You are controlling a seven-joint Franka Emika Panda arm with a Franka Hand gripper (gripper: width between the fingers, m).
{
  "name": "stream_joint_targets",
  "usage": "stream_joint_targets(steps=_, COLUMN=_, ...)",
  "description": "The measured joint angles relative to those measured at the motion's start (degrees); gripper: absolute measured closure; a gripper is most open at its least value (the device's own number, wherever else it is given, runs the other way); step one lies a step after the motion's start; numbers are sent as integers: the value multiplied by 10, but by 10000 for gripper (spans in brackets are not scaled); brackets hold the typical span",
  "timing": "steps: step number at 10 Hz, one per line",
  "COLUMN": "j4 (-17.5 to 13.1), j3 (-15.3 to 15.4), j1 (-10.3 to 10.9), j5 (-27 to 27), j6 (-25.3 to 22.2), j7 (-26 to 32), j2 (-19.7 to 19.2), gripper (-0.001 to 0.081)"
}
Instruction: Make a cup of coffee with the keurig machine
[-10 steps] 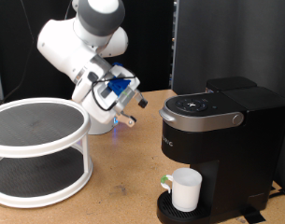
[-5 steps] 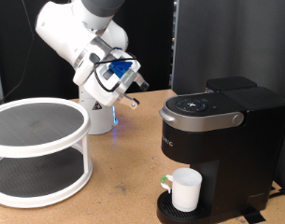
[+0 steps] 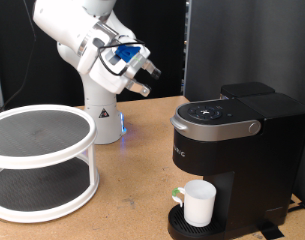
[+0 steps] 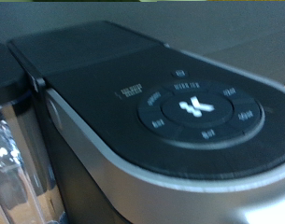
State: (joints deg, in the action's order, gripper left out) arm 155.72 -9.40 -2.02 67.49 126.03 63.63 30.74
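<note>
The keurig machine [image 3: 237, 150] stands on the table at the exterior view's right, its silver-handled lid down. The cup [image 3: 199, 203], a white mug, sits on the drip tray under the spout. My gripper [image 3: 146, 81] hangs in the air to the machine's upper left, well apart from it. Its fingers are spread with nothing between them. The wrist view shows no fingers. It shows the machine's top [image 4: 133, 84] close up, with its ring of round buttons [image 4: 193, 107] and a clear water tank [image 4: 11, 177] at one side.
A white two-tier round rack [image 3: 42, 160] stands at the exterior view's left. The white arm base [image 3: 104, 118] sits behind it on the wooden table [image 3: 137, 190]. A dark panel [image 3: 242, 45] rises behind the machine.
The gripper has risen from near the table by the arm base and swung towards the exterior view's right, now above the machine's top level. Cup and machine have not moved.
</note>
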Motion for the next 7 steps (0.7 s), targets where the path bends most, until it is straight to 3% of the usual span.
stream_joint_targets(steps=5, j4=9, j3=0, j1=-5, j5=-35, j6=-5, j7=-27, j2=37, gripper=3)
stream_joint_targets(steps=7, j4=3, j3=11, j1=-4, j5=-87, j6=-6, j7=-7, j2=36, gripper=3)
